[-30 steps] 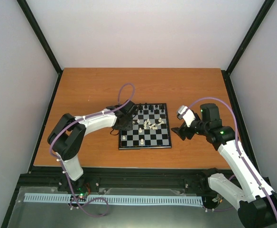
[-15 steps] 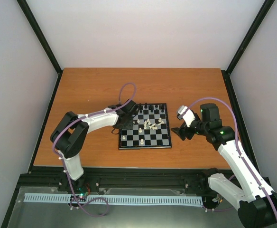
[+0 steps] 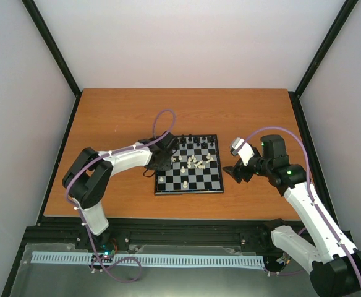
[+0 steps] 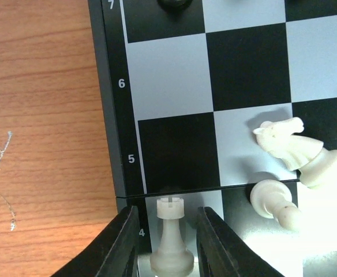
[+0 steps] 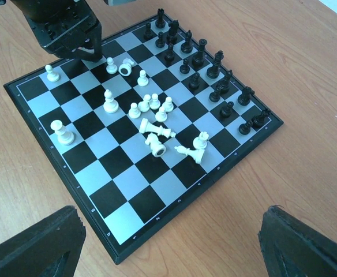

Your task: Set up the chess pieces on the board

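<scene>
The board [image 3: 187, 191] lies mid-table. Black chess pieces [image 5: 197, 57] stand in two rows along its far side. Cream-white ones [image 5: 157, 135] are scattered over the middle, some of them lying down. My left gripper [image 3: 162, 159] is low over the board's left edge. In the left wrist view its fingers [image 4: 168, 213] stand narrowly open on either side of a white rook [image 4: 172, 239] lying on its side, with small gaps showing. A white knight [image 4: 287, 144] lies just to the right. My right gripper [image 3: 235, 170] hovers wide open off the board's right side and holds nothing [image 5: 168, 254].
The wooden table [image 3: 118, 117] is walled in by white panels and black corner posts. A purple cable [image 3: 165, 124] loops above the left arm near the board's far left corner. Two white pieces [image 5: 60, 131] stand alone near the board's near-left edge.
The left arm's elbow has swayed slightly while its gripper stayed at the board's left edge around the rook. The right arm has not moved.
</scene>
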Controlling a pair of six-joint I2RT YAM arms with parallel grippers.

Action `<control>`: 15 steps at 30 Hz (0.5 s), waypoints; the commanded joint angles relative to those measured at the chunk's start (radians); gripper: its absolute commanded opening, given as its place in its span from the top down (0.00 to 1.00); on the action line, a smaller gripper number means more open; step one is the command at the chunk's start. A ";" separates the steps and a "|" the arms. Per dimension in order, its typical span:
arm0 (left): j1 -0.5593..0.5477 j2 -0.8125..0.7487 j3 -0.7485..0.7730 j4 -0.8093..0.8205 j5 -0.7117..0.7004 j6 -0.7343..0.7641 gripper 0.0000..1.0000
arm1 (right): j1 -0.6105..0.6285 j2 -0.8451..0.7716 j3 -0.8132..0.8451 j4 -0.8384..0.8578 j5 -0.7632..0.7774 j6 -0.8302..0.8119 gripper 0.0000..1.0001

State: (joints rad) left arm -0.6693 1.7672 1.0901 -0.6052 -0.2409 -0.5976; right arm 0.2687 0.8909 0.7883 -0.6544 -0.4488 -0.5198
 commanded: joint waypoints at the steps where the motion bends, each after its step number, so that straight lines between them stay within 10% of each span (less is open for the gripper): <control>1: 0.007 -0.013 -0.018 -0.042 -0.001 0.011 0.72 | -0.004 0.006 -0.007 0.007 -0.013 -0.013 0.16; 15: 0.007 -0.003 -0.041 -0.061 0.019 0.022 0.75 | -0.004 0.012 -0.007 0.006 -0.015 -0.013 0.16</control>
State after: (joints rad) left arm -0.6693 1.7622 1.0821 -0.6064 -0.2356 -0.5896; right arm 0.2687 0.9028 0.7883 -0.6544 -0.4492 -0.5198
